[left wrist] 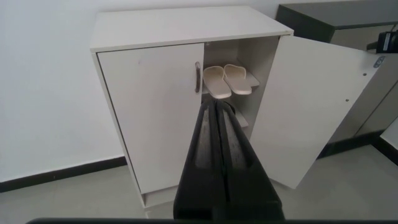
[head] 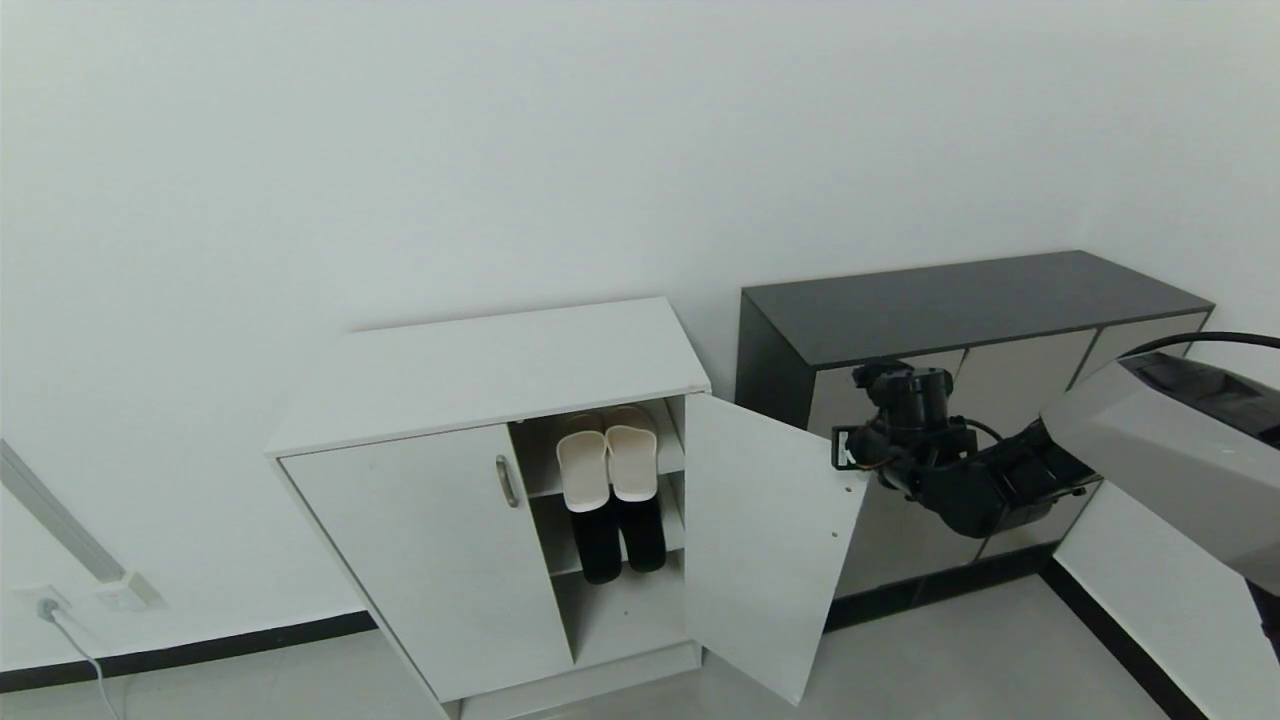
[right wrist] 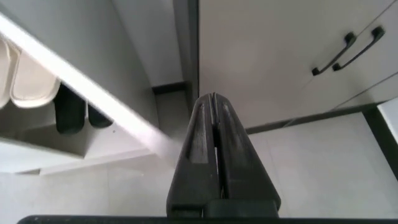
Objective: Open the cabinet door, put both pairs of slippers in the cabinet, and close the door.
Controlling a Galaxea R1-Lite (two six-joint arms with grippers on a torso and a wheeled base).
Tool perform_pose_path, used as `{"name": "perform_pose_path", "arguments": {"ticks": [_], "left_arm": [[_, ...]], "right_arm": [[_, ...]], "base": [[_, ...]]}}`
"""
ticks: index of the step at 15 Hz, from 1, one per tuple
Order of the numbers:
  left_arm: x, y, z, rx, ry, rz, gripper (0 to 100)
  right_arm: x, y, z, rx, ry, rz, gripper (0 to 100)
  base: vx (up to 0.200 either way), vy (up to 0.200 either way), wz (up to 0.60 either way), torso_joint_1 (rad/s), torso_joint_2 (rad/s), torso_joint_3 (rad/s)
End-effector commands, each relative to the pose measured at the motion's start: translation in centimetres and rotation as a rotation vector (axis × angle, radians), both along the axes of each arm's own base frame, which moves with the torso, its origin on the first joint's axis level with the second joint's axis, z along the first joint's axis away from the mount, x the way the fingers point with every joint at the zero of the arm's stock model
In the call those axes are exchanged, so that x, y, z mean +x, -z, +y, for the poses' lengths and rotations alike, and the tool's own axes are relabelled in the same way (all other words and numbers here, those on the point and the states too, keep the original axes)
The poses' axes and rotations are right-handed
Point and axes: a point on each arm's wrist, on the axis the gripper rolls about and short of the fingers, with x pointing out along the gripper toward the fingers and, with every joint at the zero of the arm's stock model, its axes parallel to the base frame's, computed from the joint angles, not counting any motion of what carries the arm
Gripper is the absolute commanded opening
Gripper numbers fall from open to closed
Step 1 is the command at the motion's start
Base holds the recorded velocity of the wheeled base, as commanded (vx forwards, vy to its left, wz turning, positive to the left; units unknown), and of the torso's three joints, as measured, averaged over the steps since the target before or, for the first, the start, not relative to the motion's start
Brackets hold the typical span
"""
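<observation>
The white cabinet (head: 480, 370) has its right door (head: 765, 540) swung open and its left door (head: 420, 550) closed. A white pair of slippers (head: 607, 465) stands on the upper shelf, toes out. A black pair (head: 620, 535) stands on the shelf below. My right gripper (head: 846, 447) is at the upper free edge of the open door. Its fingers (right wrist: 205, 124) are shut on nothing, with the door edge (right wrist: 106, 102) just beyond the tips. My left gripper (left wrist: 216, 107), shut and empty, hangs in front of the cabinet opening, short of the white slippers (left wrist: 230, 79).
A low black-topped cabinet (head: 960, 300) stands right of the white one, just behind the open door. A wall socket with a cable (head: 45, 603) is at the far left. The wall runs behind both cabinets. Bare grey floor (head: 950, 660) lies in front.
</observation>
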Motion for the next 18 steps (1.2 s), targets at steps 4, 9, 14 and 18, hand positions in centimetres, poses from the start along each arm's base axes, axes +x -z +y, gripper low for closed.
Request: {"name": "perform_pose_path", "arguments": {"ticks": [4, 9, 14, 18], "left_arm": [[0.0, 0.0, 0.0, -0.001, 0.0, 0.0, 0], [0.0, 0.0, 0.0, -0.001, 0.0, 0.0, 0], [0.0, 0.0, 0.0, -0.002, -0.002, 0.0, 0], [0.0, 0.0, 0.0, -0.002, -0.002, 0.0, 0]], "right_arm": [[-1.4, -0.1, 1.4, -0.007, -0.039, 0.016, 0], [-6.7, -1.6, 6.3, 0.002, -0.188, 0.027, 0], [-12.2, -3.9, 9.6, 0.04, -0.327, 0.002, 0], [-13.4, -2.6, 9.3, -0.041, -0.384, -0.029, 0]], "base": [[0.0, 0.0, 0.0, 0.0, 0.0, 0.0], [0.0, 0.0, 0.0, 0.0, 0.0, 0.0], [0.0, 0.0, 0.0, 0.0, 0.0, 0.0], [0.0, 0.0, 0.0, 0.0, 0.0, 0.0]]}}
